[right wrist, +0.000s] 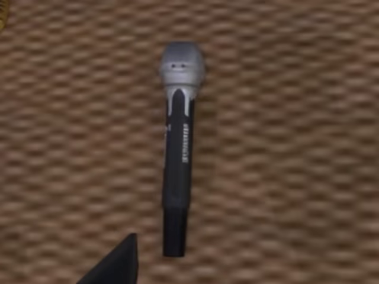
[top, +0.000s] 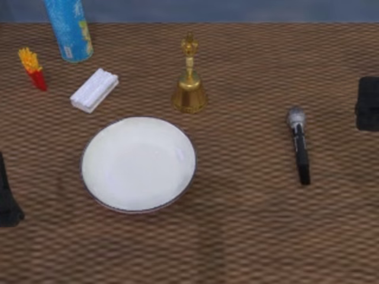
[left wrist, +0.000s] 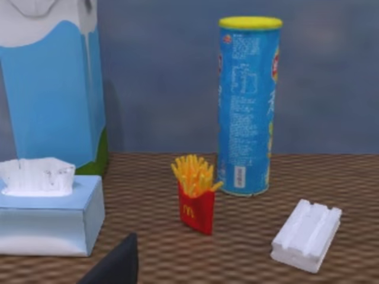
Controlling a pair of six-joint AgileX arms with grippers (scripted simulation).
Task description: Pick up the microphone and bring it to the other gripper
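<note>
The microphone [top: 298, 144] is lying flat on the woven brown surface [top: 249, 236] over on the right side, its silver mesh head pointing toward the far edge and its black handle trailing back toward the near edge, with nothing touching it. The right hand [top: 368, 104] is sitting at the right edge, just a dark block poking into view, well clear of the microphone, and I cannot tell how far its fingers are parted. Its wrist camera is looking straight down on the microphone, one dark fingertip [right wrist: 115, 263] showing near the handle's end. The left hand [top: 8, 201] is parked at the left edge, and again I cannot tell its opening. Sitting mid-surface is a white plate [top: 138, 164], with a gold bell [top: 189, 83] standing behind it. Toward the far left are a white block [top: 94, 89], a carton of fries [top: 34, 68] and a blue can [top: 69, 29].
</note>
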